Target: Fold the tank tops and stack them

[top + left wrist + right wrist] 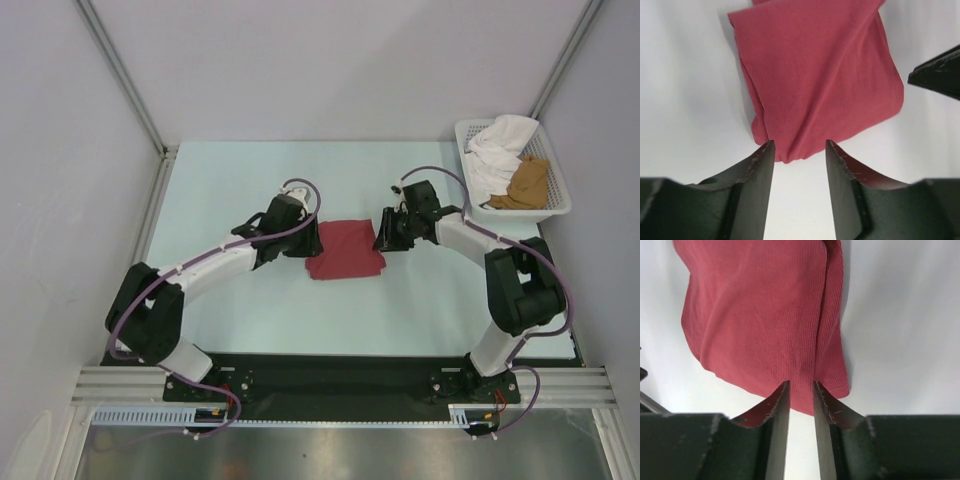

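We are looking down on a dark red tank top lying folded into a compact, nearly square pad at the middle of the pale table, its slightly longer side running across from one arm toward the other. The left gripper is hovering at the pad's left edge with its jaws standing well apart and nothing between them. In the left wrist view the rounded fold of cloth is sitting just beyond the fingertips. The right gripper is hanging at the opposite edge, its jaws drawn to a narrow slot. We are seeing bare table through that slot, so it appears to be gripping nothing, though the cloth's hem is lying right at its tips. The tan-brown tank top is sitting crumpled beside a white cloth in the white mesh basket at the far right corner, well apart from the red pad. We are judging the red top as folded and the brown one as untouched. It is lying beyond and to the right of the right gripper, making the right arm plainly the nearer one for fetching it.
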### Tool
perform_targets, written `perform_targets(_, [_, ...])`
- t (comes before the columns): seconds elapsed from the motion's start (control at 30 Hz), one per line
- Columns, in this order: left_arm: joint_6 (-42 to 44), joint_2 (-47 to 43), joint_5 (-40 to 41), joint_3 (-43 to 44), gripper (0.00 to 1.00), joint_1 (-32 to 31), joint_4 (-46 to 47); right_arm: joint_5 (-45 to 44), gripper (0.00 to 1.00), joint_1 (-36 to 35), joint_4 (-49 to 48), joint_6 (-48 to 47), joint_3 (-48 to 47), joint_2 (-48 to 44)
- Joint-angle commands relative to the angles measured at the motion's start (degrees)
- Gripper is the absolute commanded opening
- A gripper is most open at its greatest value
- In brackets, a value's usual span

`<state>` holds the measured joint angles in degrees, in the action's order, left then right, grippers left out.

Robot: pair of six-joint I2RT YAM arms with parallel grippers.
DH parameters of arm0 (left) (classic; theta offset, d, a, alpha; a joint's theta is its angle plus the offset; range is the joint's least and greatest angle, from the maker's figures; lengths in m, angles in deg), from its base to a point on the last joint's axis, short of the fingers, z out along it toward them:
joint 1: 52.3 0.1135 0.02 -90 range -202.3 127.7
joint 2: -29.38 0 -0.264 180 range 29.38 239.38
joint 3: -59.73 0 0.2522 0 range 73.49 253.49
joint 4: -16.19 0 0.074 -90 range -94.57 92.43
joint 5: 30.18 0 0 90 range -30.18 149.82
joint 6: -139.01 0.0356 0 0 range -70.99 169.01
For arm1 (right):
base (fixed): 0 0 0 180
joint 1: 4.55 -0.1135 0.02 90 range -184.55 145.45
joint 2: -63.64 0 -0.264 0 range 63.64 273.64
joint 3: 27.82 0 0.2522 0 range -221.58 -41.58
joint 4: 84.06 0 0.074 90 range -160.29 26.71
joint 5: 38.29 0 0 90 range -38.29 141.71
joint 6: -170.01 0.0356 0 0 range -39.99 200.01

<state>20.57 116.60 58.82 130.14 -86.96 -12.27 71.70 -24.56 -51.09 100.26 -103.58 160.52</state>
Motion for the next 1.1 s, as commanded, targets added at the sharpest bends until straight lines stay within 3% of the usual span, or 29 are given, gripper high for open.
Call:
perform_targets(0.0, [0.59, 2.69, 3.34, 3.73, 0.49, 0.73, -1.29, 0.41, 0.29, -0.91, 0.4, -0.3, -2.25, 3.39])
perform_targets(0.07, [0.59, 4.01, 4.15, 4.44, 0.47, 0.73, -1.3, -1.17, 0.17, -1.08, 0.92, -0.3, -1.99, 3.49])
perform_targets(0.23, [0.94, 7.34, 5.48, 6.54, 0.45, 0.99, -1.12, -2.32, 0.12, -0.73, 1.01, -1.0, 1.08, 1.47])
perform_targets(0.33, [1.11, 9.54, 5.48, 7.69, 0.45, 1.52, -1.12, -2.32, 0.0, -0.82, 1.36, -1.62, 2.14, 0.51])
perform_targets(0.57, [1.64, 13.15, 5.13, 11.29, 0.44, 3.45, -1.39, -4.08, 0.0, 1.02, 1.11, -1.62, 6.1, -2.74])
perform_targets(0.6, [1.55, 13.5, 4.95, 11.65, 0.45, 3.71, -1.3, -3.64, 0.05, 1.03, 0.93, -1.62, 6.62, -2.92])
perform_targets(0.67, [1.73, 14.2, 4.6, 12.35, 0.5, 4.24, -1.3, -2.59, 0.33, 0.85, 0.05, -1.44, 6.98, -3.8])
perform_targets(0.73, [1.64, 14.21, 4.42, 12.79, 0.54, 4.68, -1.12, -2.15, 0.41, 0.59, -0.48, -1.01, 6.72, -4.33])
perform_targets(1.07, [2.61, 17.8, 1.43, 17.97, 0.66, 6.53, -1.3, -2.06, 0.42, -2.75, -0.74, -0.74, 3.64, -2.14])
